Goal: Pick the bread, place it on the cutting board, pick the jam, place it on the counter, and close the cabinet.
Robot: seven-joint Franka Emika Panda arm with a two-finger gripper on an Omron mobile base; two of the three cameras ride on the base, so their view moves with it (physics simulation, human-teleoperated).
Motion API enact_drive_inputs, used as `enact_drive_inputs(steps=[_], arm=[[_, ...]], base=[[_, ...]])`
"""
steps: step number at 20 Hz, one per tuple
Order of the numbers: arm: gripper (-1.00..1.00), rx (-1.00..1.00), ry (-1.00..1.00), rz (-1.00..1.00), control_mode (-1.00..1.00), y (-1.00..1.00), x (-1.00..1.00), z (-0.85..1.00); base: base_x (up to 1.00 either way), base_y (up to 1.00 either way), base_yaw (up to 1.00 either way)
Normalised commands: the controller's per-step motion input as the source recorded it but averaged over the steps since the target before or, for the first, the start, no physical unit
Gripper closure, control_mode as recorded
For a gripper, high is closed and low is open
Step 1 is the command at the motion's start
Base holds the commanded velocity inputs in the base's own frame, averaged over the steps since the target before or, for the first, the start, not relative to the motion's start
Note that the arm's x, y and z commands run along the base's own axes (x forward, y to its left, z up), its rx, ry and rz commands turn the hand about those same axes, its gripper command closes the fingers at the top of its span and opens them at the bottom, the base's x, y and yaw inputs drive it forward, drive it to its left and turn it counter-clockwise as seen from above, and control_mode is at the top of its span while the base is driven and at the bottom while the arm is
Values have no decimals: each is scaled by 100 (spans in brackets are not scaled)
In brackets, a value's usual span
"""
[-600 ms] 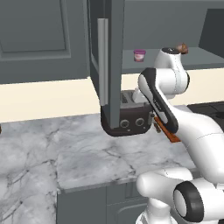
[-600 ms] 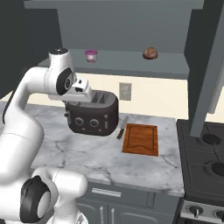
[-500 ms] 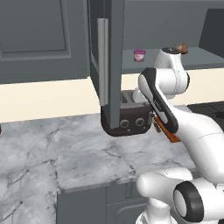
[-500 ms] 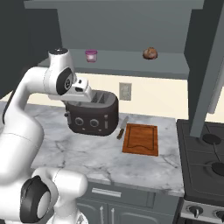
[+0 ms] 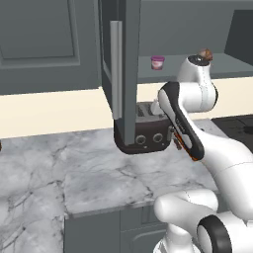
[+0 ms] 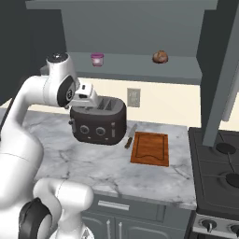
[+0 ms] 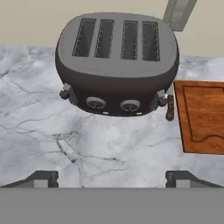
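The bread (image 6: 160, 57) sits as a brown lump on the right of the open cabinet's shelf (image 6: 135, 72); in the left base view the bread (image 5: 205, 53) peeks over my arm. The pink jam (image 6: 97, 59) (image 5: 157, 62) stands on the same shelf, further left. The cutting board (image 6: 150, 148) (image 7: 203, 116) lies flat on the marble counter (image 6: 93, 158), right of a dark toaster. My gripper (image 6: 96, 103) (image 7: 112, 179) hovers above the counter just in front of the toaster, well below the shelf. It is open, with nothing between its fingertips (image 7: 41, 178).
The dark toaster (image 6: 98, 122) (image 7: 117, 61) stands against the wall. A knife (image 6: 130, 135) lies between it and the board. One open cabinet door (image 5: 123, 74) hangs left of the shelf, another (image 6: 219, 79) at the right. A stove (image 6: 219, 168) borders the counter's right end.
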Motion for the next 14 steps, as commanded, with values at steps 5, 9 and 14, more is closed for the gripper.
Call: enact_drive_inputs(steps=[5,9,14], arm=[[-100,0,-17,0,-100,0,-2,18],[-100,0,-17,0,-100,0,0,20],[-100,0,-15,0,-100,0,0,18]], base=[[0,0,0],[0,0,0],[0,0,0]])
